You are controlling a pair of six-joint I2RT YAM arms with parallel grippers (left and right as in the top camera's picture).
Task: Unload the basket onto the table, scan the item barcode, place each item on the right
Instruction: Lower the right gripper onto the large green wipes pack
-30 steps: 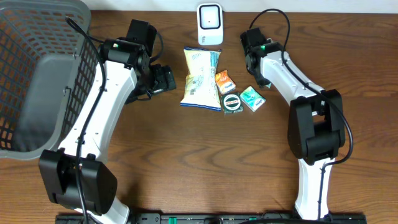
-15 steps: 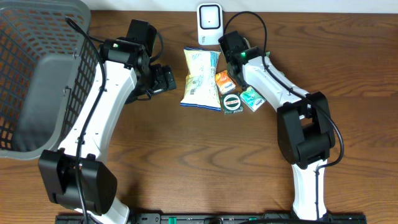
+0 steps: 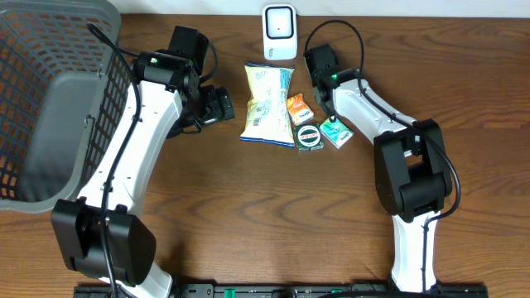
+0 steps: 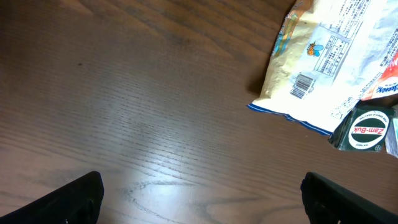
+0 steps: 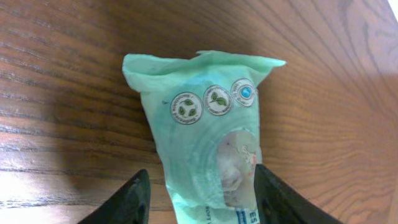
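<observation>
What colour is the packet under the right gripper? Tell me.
The packet is mint green; right wrist view.

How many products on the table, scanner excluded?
5: snack bag, left of the group; orange packet right of it; square box below that; two green packets rightmost. More could be hidden.

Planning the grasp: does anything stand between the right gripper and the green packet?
Nothing visible does. The open right gripper straddles the green packet, with one finger at each side.

Wooden table (image 3: 273, 215) bears basket (image 3: 33, 99), scanner (image 3: 279, 31) and snack packets (image 3: 267, 103)
</observation>
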